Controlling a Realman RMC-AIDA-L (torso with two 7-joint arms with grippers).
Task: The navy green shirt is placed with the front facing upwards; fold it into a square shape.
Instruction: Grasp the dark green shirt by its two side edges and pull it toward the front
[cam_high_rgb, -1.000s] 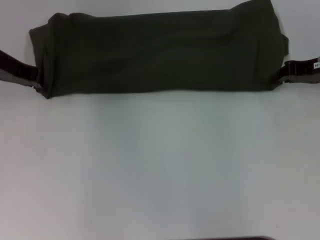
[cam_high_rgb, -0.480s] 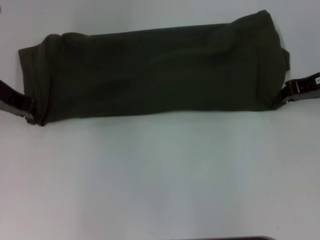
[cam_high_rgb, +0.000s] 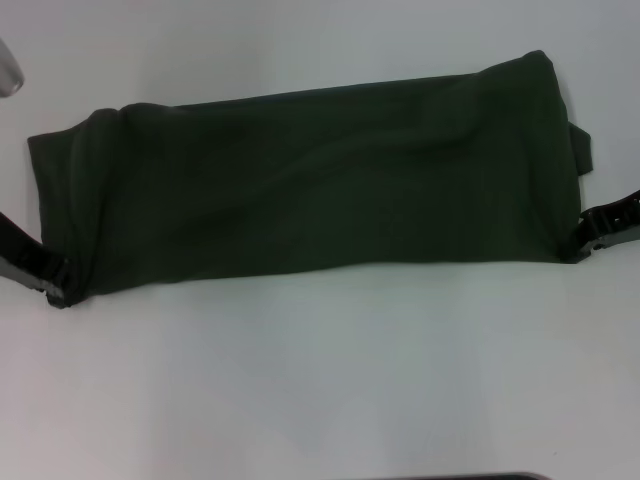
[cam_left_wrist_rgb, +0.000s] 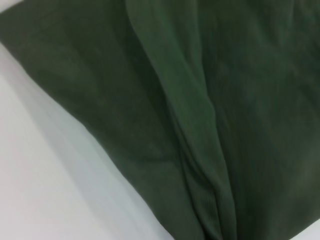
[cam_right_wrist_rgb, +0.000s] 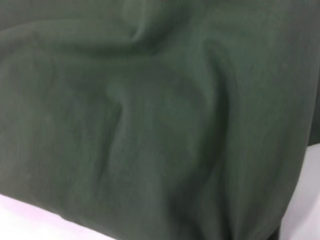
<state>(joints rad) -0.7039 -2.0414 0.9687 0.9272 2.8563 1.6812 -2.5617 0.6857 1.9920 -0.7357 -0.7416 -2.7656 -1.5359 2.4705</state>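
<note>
- Across the far half of the white table (cam_high_rgb: 320, 380), the navy green shirt (cam_high_rgb: 310, 190) lies as a long folded band.
- At its near left corner, the left gripper (cam_high_rgb: 58, 285) pinches the cloth.
- At the near right corner, the right gripper (cam_high_rgb: 588, 232) is clamped on the cloth too.

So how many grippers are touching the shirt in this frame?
2. The left gripper is at the near left corner of the navy green shirt; the right gripper is at its near right corner. Their fingertips are visible at the cloth's corners.
</note>
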